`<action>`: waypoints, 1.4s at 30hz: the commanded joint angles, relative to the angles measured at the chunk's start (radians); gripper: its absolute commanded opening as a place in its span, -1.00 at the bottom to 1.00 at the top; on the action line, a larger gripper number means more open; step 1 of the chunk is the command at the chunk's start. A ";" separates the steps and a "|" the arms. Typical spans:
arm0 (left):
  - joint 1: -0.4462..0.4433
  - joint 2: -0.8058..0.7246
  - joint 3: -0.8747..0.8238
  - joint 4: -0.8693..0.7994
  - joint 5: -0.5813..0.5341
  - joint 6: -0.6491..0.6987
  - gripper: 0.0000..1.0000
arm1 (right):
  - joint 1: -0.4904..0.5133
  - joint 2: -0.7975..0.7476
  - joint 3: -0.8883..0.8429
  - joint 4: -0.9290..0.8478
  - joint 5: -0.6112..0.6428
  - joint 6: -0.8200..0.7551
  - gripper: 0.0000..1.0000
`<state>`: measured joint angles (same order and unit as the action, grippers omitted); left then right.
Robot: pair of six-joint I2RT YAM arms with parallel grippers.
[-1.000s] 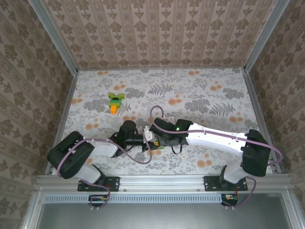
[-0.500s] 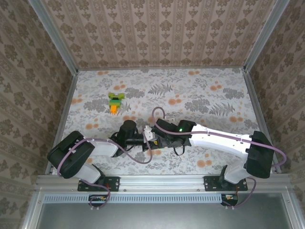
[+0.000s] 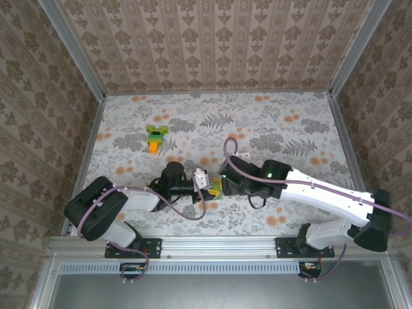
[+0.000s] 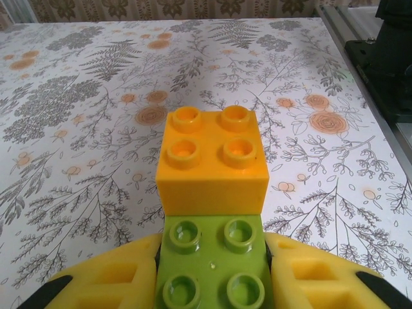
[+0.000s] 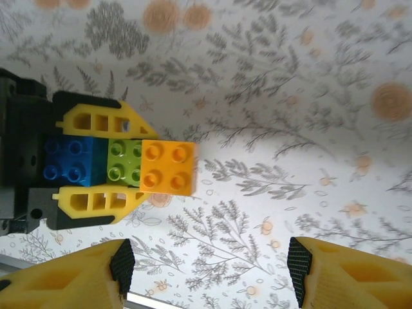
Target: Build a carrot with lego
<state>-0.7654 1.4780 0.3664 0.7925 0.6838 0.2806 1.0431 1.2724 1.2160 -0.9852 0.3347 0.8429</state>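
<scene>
Table: floral-patterned table [image 3: 290, 122], white ground with grey ferns and orange blooms, enclosed by patterned wall panels.
Right arm: white right arm [image 3: 322, 193], reaching from the near right corner toward the table centre.
Left arm: black left arm [image 3: 138, 199], low along the near edge, pointing right.
Right gripper: right gripper [image 5: 210, 267], jaws spread wide and empty, near the held bricks, not touching them.
Left gripper: left gripper [image 4: 212, 248], yellow jaws clenched on a lime green studded plastic brick [image 5: 125, 166], one jaw on each side.
Carrot: small lego carrot build [image 3: 155, 138], green crossbar top, orange tip, lying on the far left of the table, well apart from both grippers.
Held bricks: orange-yellow four-stud plastic brick [image 4: 212, 158] joined to the front of the lime green brick, beyond the fingertips; blue studded plastic brick [image 5: 66, 161] touching its rear, deep between the jaws.
</scene>
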 commanded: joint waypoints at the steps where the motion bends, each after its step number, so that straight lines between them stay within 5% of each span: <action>1: 0.021 -0.006 -0.027 -0.049 -0.034 -0.062 -0.43 | -0.025 -0.089 0.060 -0.113 0.108 -0.051 0.35; 6: 0.026 -0.081 0.005 -0.165 -0.089 -0.185 -0.44 | -0.087 -0.162 0.052 -0.108 0.106 -0.122 0.34; 20: 0.104 -0.297 0.384 -0.908 -0.218 -0.365 -0.36 | -0.208 -0.242 -0.183 0.187 -0.070 -0.265 0.34; 33: 0.286 -0.098 0.756 -1.397 -0.186 -0.386 -0.27 | -0.309 -0.323 -0.296 0.273 -0.193 -0.383 0.35; 42: 0.303 0.186 1.074 -1.588 -0.224 -0.345 -0.27 | -0.349 -0.326 -0.343 0.321 -0.279 -0.439 0.35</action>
<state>-0.4641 1.6012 1.3491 -0.6819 0.4690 -0.0853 0.7063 0.9619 0.8925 -0.6968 0.1089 0.4423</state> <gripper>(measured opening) 0.371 0.673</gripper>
